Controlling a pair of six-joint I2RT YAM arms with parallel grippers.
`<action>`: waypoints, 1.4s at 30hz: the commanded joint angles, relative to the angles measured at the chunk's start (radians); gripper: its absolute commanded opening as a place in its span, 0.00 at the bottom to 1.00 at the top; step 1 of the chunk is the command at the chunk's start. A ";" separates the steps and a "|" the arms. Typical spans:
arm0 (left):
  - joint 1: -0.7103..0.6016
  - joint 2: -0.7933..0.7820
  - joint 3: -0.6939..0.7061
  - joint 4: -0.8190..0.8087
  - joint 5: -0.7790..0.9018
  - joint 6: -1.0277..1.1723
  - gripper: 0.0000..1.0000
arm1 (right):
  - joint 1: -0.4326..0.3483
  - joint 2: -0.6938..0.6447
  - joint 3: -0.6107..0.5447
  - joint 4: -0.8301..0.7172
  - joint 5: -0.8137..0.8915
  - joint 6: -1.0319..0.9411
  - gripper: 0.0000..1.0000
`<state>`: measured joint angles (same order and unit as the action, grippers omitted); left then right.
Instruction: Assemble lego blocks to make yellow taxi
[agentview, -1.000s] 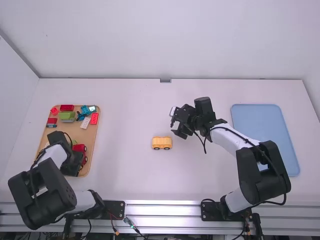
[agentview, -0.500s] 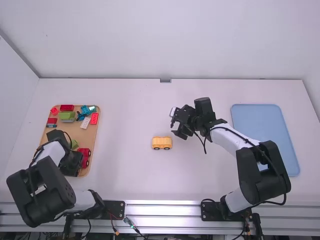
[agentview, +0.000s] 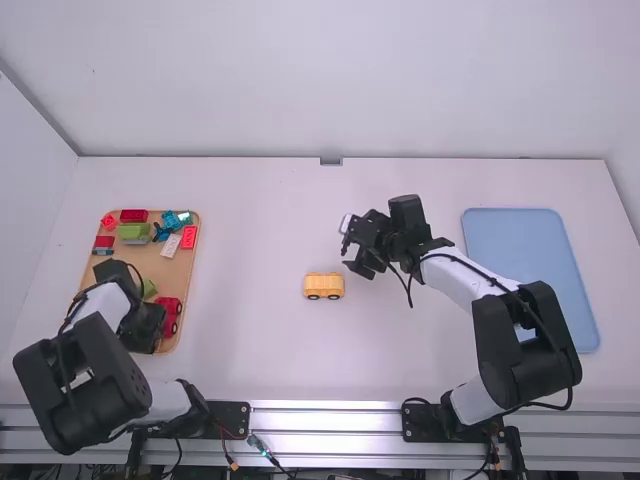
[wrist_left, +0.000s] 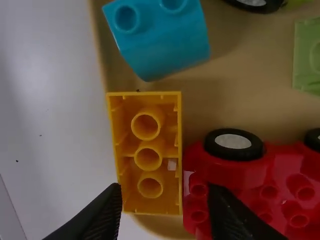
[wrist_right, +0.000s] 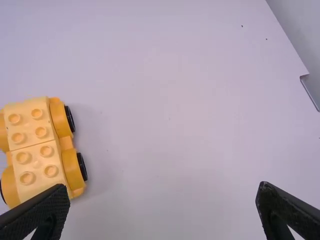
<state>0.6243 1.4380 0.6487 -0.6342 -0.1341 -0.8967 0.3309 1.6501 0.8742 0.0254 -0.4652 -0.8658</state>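
Note:
Over the near end of the wooden tray (agentview: 182, 262) is my left gripper (agentview: 142, 325). In the left wrist view, that left gripper (wrist_left: 163, 207) is open above a yellow brick (wrist_left: 149, 125), which lies hollow side up at the tray's edge. One finger overlaps the red car (wrist_left: 260, 172) beside the brick. A yellow car base (agentview: 324, 287) stands mid-table on its wheels. My right gripper (agentview: 352, 247) is open beyond it and to its right. In the right wrist view, the right gripper (wrist_right: 164, 202) holds nothing, and the car base (wrist_right: 37, 147) shows its studded top.
A teal brick (wrist_left: 162, 37) lies close to the yellow brick, and a green piece (wrist_left: 307, 55) lies farther across. Red, green, white and teal blocks fill the tray's far end. A blue tray (agentview: 530, 250) lies at the right, beside the right arm.
Since a second ago, the red car has shifted slightly right and toward the camera, and the left gripper has shifted slightly, uncovering a green piece. The right arm and car base have stayed still.

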 joint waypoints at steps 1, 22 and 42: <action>-0.002 0.007 -0.003 -0.013 -0.005 -0.011 0.55 | 0.003 -0.010 0.009 -0.003 -0.012 0.000 0.99; -0.002 0.007 0.049 -0.059 -0.012 -0.082 0.54 | 0.004 -0.010 0.009 -0.003 -0.013 0.001 0.99; 0.009 0.007 0.063 -0.106 -0.011 -0.076 0.55 | 0.004 -0.010 0.009 -0.010 -0.012 0.001 0.99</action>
<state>0.6250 1.4380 0.6884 -0.7296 -0.1345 -0.9718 0.3309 1.6501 0.8742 0.0193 -0.4652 -0.8669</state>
